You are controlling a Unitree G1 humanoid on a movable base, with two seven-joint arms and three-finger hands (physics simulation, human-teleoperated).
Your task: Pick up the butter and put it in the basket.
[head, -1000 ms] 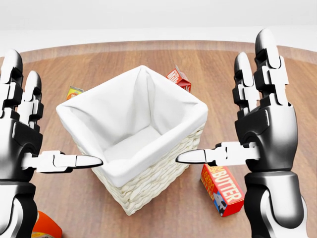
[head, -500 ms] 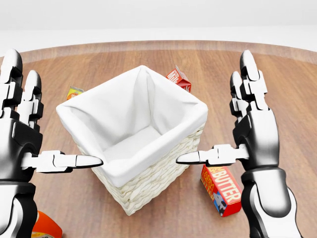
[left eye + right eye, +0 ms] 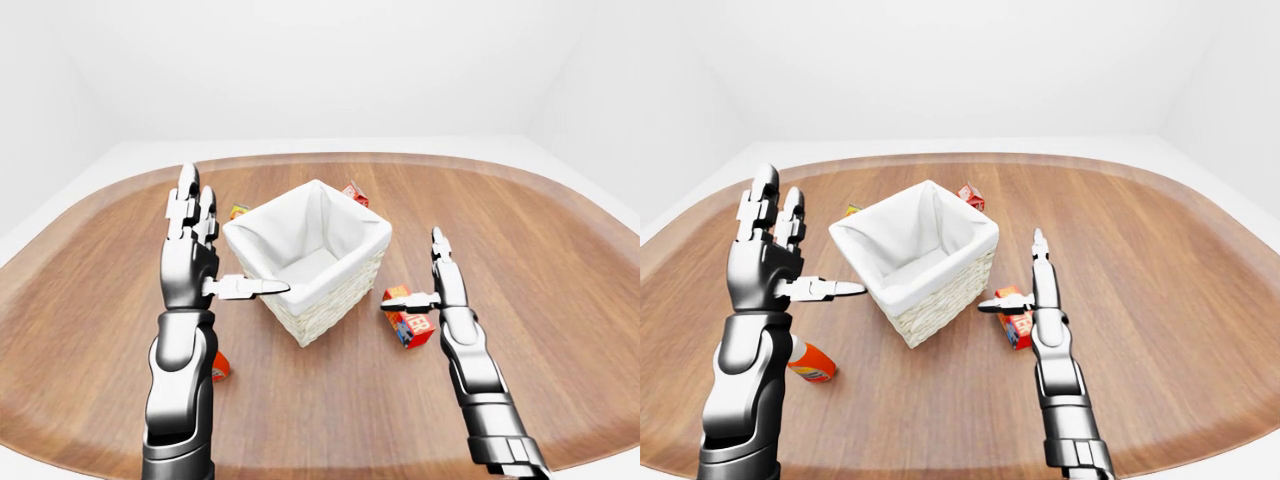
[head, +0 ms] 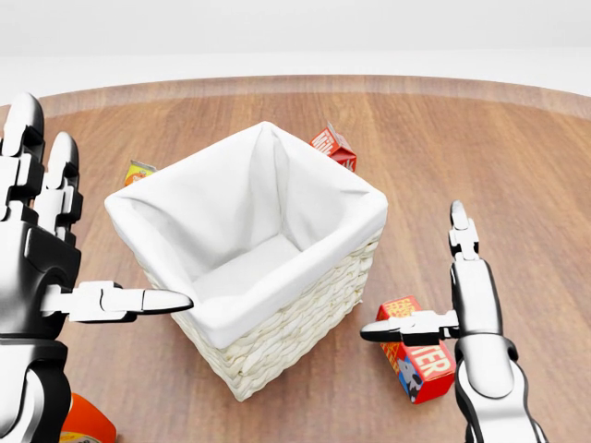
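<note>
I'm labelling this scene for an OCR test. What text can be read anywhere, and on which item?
"BUTTER", partly hidden by the right robot hand: on the red rectangular butter box.
Small red carton beyond the white-lined wicker basket: print too small to read.
Small yellow packet and orange item: nothing legible.

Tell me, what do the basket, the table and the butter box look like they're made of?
Basket: pale woven wicker by its plaited strands, lined with matte white cloth that folds over the rim. Table: wood, or a wood-look surface, with brown grain streaks and a soft sheen. Butter: seemingly a printed cardboard carton, red with sharp edges and lettering. It's a simulator render, so these are only looks.
</note>
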